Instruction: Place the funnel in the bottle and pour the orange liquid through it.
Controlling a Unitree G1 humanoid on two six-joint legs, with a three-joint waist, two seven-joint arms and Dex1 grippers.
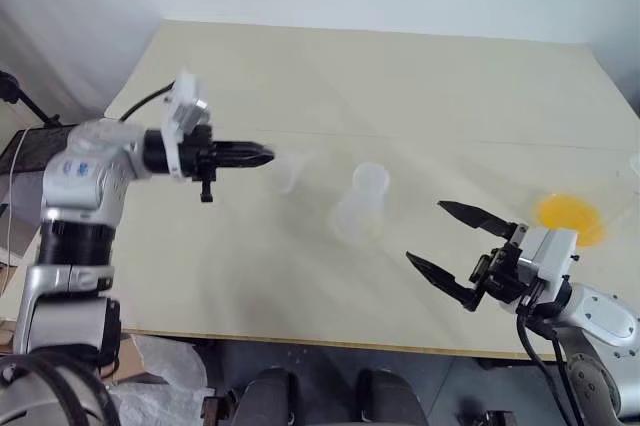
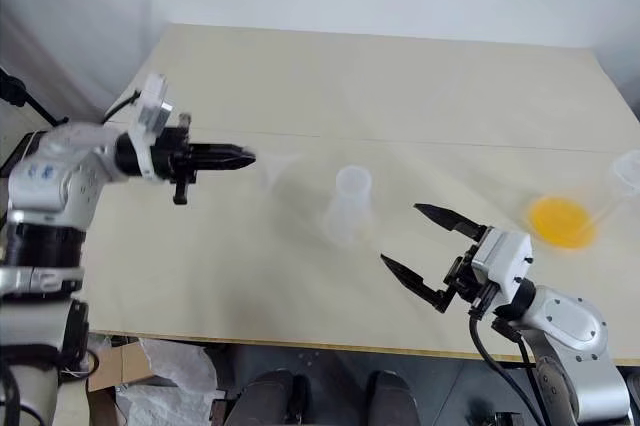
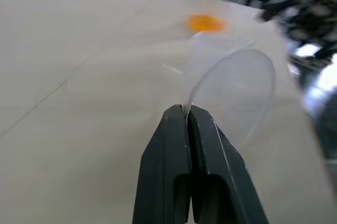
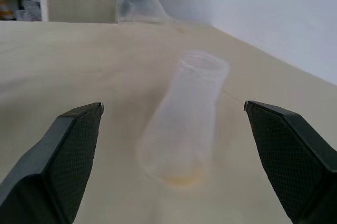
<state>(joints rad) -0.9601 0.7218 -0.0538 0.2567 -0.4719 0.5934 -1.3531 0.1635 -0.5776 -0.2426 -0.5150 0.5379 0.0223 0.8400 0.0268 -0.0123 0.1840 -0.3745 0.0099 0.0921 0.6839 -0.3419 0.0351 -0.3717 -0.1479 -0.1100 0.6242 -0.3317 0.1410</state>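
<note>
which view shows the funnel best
The left wrist view: the funnel sits close up, its rim pinched in the shut left gripper. The right wrist view catches it distantly, and the eye views show a faint cone.

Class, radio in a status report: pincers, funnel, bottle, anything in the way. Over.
Left pincer shut on funnel rim, held above table. Right pincer open, empty, facing bottle. Bottle upright, mouth uncovered. Orange liquid off to right. Path clear.

Head pair overlooks table; wrist cams close, level.
</note>
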